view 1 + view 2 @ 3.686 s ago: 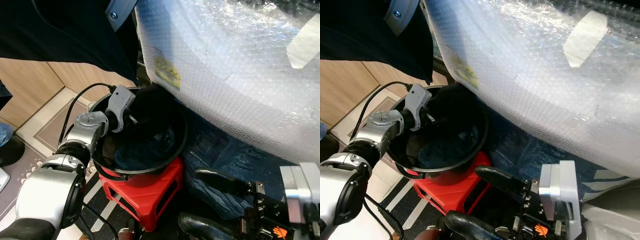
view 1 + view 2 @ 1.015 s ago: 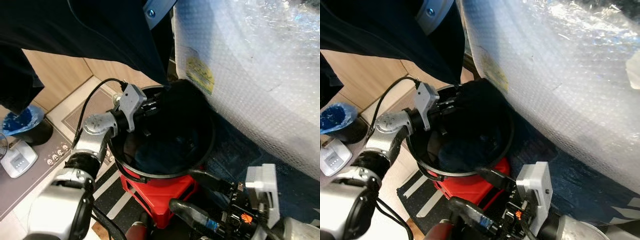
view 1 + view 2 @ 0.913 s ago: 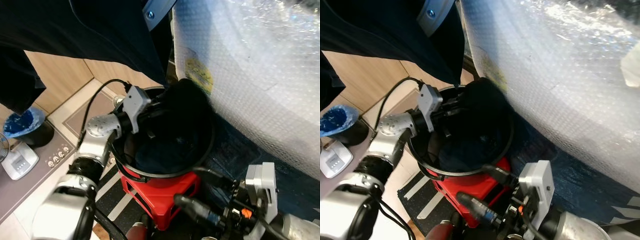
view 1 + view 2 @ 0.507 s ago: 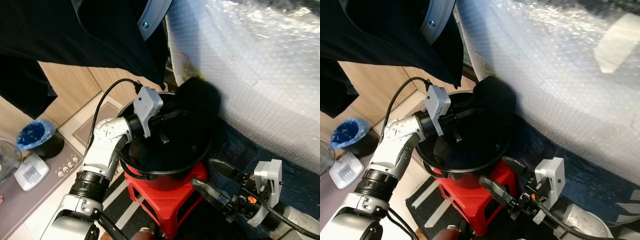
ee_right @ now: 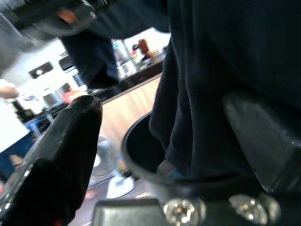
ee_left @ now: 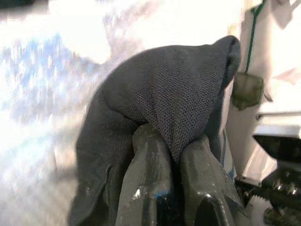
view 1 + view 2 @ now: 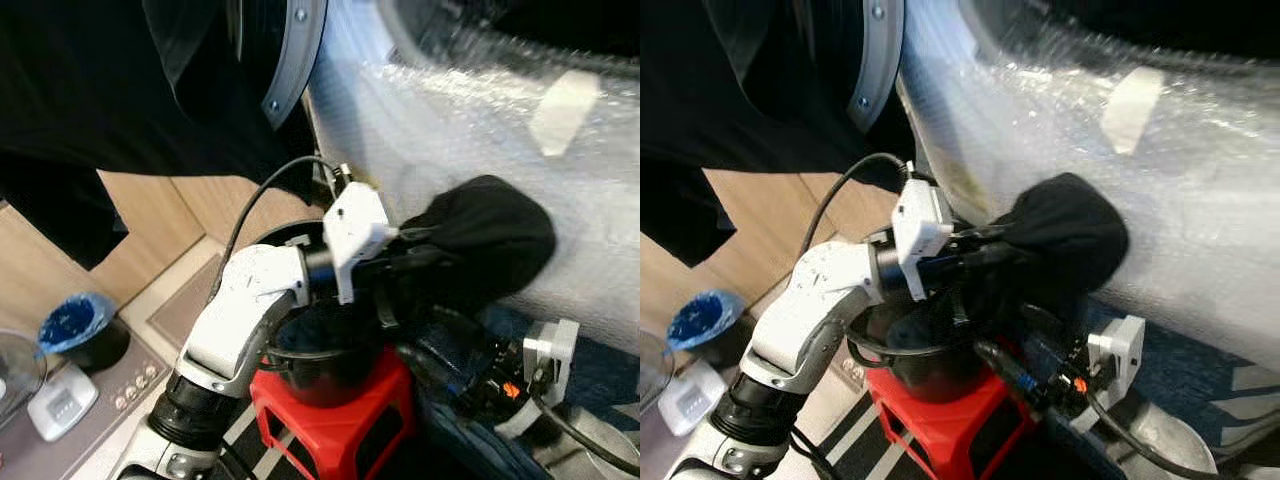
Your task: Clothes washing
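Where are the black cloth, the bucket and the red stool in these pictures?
Cloth (image 7: pixel 480 240): left eye view, middle of the bunched bundle.
Bucket (image 7: pixel 925 372): right eye view, front wall under the rim.
Stool (image 7: pixel 330 420): left eye view, front face.

1 black garment (image 7: pixel 478 243), bunched, in left claw (image 6: pixel 171 155); 1 black basin (image 7: pixel 925 372) at 6 o'clock; 1 red stool (image 7: pixel 330 425) under it; 2 claws: left pinched on garment, right claw (image 5: pixel 174 141) w/ fingers spread; 1 blue-lined bin (image 7: pixel 75 325) at 8 o'clock; 1 bubble-wrapped washer (image 7: pixel 1200 210).
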`<state>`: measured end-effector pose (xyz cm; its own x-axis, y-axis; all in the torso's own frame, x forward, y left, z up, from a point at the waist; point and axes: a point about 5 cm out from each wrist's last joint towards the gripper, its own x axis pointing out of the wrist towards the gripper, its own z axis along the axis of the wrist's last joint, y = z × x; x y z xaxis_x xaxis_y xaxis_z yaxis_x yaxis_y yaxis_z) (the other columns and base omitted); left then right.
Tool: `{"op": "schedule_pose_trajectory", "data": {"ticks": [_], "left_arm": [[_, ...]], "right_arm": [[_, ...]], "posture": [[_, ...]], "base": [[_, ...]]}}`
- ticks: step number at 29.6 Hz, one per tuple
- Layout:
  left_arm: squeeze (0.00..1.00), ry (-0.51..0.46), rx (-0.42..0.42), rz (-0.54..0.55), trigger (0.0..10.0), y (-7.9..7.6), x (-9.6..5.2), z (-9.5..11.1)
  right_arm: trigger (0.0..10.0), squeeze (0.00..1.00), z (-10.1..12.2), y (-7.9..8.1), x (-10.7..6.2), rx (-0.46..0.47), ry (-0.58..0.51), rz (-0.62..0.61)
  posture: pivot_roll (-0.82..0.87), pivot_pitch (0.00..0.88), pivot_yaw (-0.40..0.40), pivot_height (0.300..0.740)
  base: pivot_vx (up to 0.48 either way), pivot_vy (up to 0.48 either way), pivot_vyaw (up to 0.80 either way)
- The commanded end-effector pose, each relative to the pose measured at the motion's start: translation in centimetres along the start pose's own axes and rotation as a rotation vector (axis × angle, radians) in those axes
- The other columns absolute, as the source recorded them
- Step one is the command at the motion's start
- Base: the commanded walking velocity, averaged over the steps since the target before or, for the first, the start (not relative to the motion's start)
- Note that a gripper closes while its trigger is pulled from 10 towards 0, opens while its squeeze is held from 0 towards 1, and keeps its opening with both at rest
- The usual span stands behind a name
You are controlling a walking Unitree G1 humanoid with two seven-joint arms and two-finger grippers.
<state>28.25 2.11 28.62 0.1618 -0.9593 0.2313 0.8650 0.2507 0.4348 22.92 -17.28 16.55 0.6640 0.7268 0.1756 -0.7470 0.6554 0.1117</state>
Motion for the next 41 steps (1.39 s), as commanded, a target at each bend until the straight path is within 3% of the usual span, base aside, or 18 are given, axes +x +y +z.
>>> {"op": "schedule_pose_trajectory", "data": {"ticks": [1, 7, 10, 17, 21, 29, 30, 31, 33, 41], "left_arm": [[0.0, -0.047, 0.033, 0.0, 10.0, 0.4, 0.4, 1.6], [0.0, -0.052, 0.058, 0.05, 10.0, 2.2, 2.1, 3.0], [0.0, -0.092, 0.036, 0.054, 10.0, 2.5, 3.0, 3.9], [0.0, -0.139, 0.014, 0.033, 10.0, 2.2, 4.1, 4.4], [0.0, -0.181, -0.001, 0.02, 10.0, 1.7, 5.3, 4.8], [0.0, -0.224, -0.021, 0.0, 10.0, 1.0, 6.8, 5.4], [0.0, -0.239, -0.025, -0.006, 10.0, 0.8, 7.0, 5.7], [0.0, -0.244, -0.026, -0.007, 10.0, 0.7, 7.1, 5.7], [0.0, -0.264, -0.029, -0.007, 10.0, 0.6, 7.3, 6.1], [0.0, -0.318, -0.026, 0.014, 10.0, 0.7, 7.2, 7.3]], "right_arm": [[10.0, 0.0, 0.3, -0.4, 0.1, -0.033, -0.019, -0.029], [10.0, 0.0, 2.0, -1.1, 0.6, -0.136, -0.094, -0.082], [10.0, 0.0, 3.0, -1.0, 1.1, -0.144, -0.16, -0.086], [10.0, 0.0, 4.0, 0.2, 1.1, -0.165, -0.185, 0.001], [10.0, 0.0, 5.0, 1.5, 2.3, -0.159, -0.24, 0.042], [10.0, 0.0, 5.1, 2.6, 3.9, -0.143, -0.232, 0.06], [9.0, 0.0, 5.0, 2.7, 4.1, -0.134, -0.23, 0.064], [9.0, 0.0, 5.0, 2.7, 4.2, -0.131, -0.227, 0.066], [0.0, 0.0, 4.9, 2.6, 4.3, -0.103, -0.22, 0.066], [0.0, 0.0, 4.8, 1.8, 4.0, -0.114, -0.198, 0.05]], "posture": [[-0.1, 0.068, 0.163, 0.74], [-0.12, 0.044, 0.162, 0.74], [-0.13, 0.028, 0.167, 0.74], [-0.15, 0.016, 0.182, 0.74], [-0.17, 0.009, 0.19, 0.74], [-0.17, 0.001, 0.196, 0.74], [-0.17, 0.0, 0.195, 0.74], [-0.17, 0.0, 0.195, 0.74], [-0.17, 0.0, 0.192, 0.74], [-0.15, 0.0, 0.179, 0.74]], "base": [[0.0, 0.0, 0.0], [0.0, 0.0, 0.0], [0.0, 0.0, 0.0], [0.0, 0.0, 0.0], [0.0, 0.0, 0.0], [0.0, 0.0, 0.0], [0.0, 0.0, 0.0], [0.0, 0.0, 0.0], [0.0, 0.0, 0.0], [0.0, 0.0, 0.0]]}}
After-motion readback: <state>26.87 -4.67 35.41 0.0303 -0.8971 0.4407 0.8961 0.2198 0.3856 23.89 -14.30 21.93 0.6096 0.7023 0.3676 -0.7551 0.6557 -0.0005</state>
